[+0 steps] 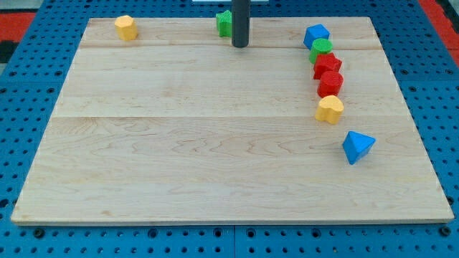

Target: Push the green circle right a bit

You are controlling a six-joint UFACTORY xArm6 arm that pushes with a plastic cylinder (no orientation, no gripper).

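The green circle [322, 49] is sitting far right on the wooden surface [201, 143], wedged between a blue block [315, 34] behind and a red block [327, 65] in front; being round, it is showing no long axis or heading. My tip [239, 45] is resting well left of it, beside another green block [224, 23]. No pincer is showing here.

Bright, even light falls from overhead on the pale wooden bench [215, 143], with no harsh glare. The blocks throw only small, soft shadows at their bases. Focus is fairly sharp throughout, with slight softness.
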